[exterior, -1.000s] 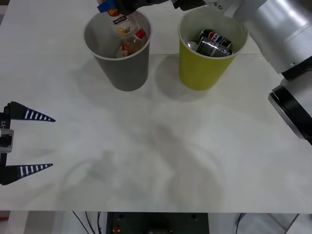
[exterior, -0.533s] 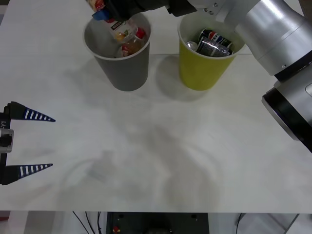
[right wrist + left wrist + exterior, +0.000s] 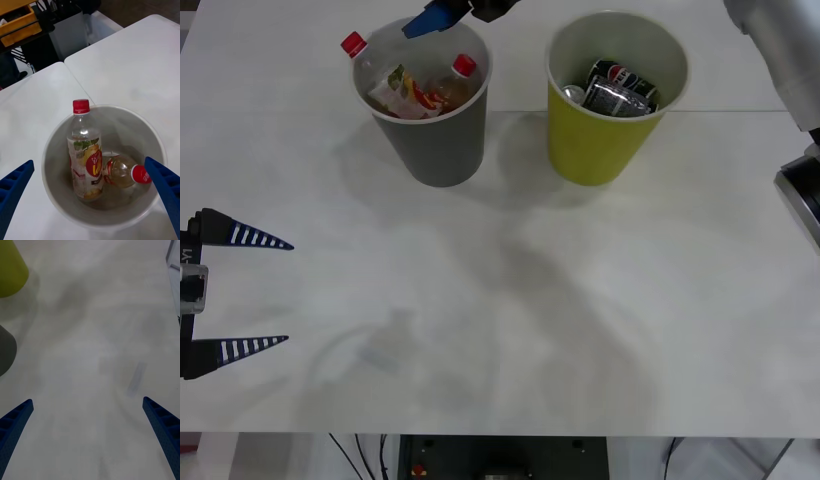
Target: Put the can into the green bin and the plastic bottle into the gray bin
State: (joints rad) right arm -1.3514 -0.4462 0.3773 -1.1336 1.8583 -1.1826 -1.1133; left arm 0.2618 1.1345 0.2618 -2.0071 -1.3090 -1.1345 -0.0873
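Plastic bottle (image 3: 85, 155) rests inside gray bin (image 3: 442, 150); cans fill green bin (image 3: 595, 150). Right gripper (image 3: 90, 202) above, spread, empty. Left gripper (image 3: 235, 292) spread, idle. Next: likely retreat.

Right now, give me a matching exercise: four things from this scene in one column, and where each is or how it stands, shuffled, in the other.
Things:
1. plastic bottle
2. cans
3. left gripper
4. right gripper

Places or states:
A. open, raised over the left side of the table
B. in the green bin
C. open above the gray bin
D. leaning inside the gray bin, cap above the rim

Pairs: 1-D, 2-B, 3-A, 4-C
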